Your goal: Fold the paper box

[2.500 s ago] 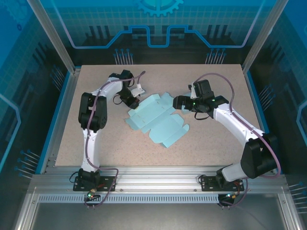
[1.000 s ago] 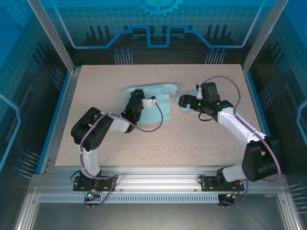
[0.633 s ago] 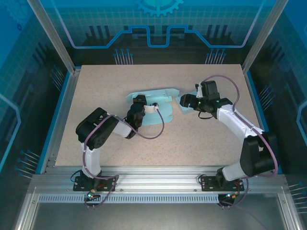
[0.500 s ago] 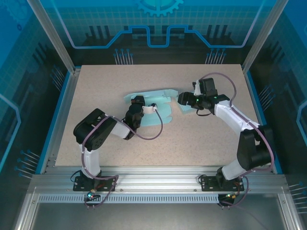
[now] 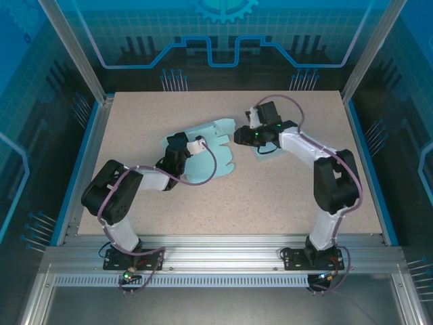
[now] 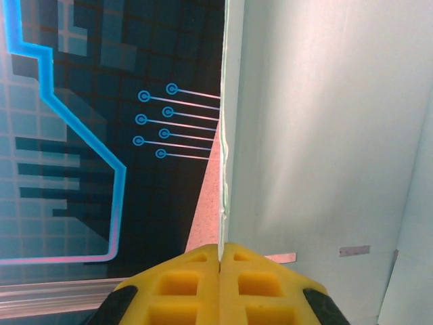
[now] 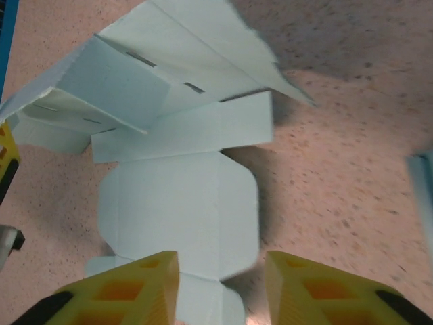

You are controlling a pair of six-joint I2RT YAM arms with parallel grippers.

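Pinching an edge of the pale blue die-cut paper box (image 5: 226,159), the left pincer (image 6: 220,249) is closed, while the right pincer (image 7: 222,265) gapes open over a flap.

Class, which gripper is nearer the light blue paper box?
Left. The left gripper is shut on an edge of the light blue paper box; the right gripper hangs open over its rounded flap.

Left wrist: paper box (image 6: 325,135) runs off top and right edges. Right wrist: near flap cut off at bottom, between fingers of right tool (image 7: 220,271).
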